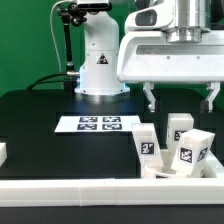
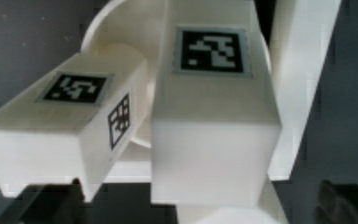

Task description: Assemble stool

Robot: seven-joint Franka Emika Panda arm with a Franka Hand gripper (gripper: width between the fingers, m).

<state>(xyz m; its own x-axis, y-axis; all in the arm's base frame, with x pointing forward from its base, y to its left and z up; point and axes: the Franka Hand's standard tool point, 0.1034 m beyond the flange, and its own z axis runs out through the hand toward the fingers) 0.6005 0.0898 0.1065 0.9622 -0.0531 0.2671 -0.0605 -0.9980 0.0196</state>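
Three white leg blocks with black-and-white tags stand close together at the exterior view's right: one at the back (image 1: 180, 127), one in front (image 1: 193, 148) and one to the left (image 1: 147, 142). A low white piece that may be the round seat (image 1: 163, 169) lies at their foot. My gripper (image 1: 180, 100) hangs open just above the blocks, holding nothing. In the wrist view two tagged legs fill the picture, a long one (image 2: 211, 110) and a shorter one (image 2: 69, 115), with a curved white edge (image 2: 114, 30) behind. The long leg lies between my dark fingertips (image 2: 48, 205).
The marker board (image 1: 100, 124) lies on the black table in the middle. A white rail (image 1: 90, 188) runs along the front edge. A small white piece (image 1: 3, 152) sits at the left edge. The white robot base (image 1: 100, 62) stands behind.
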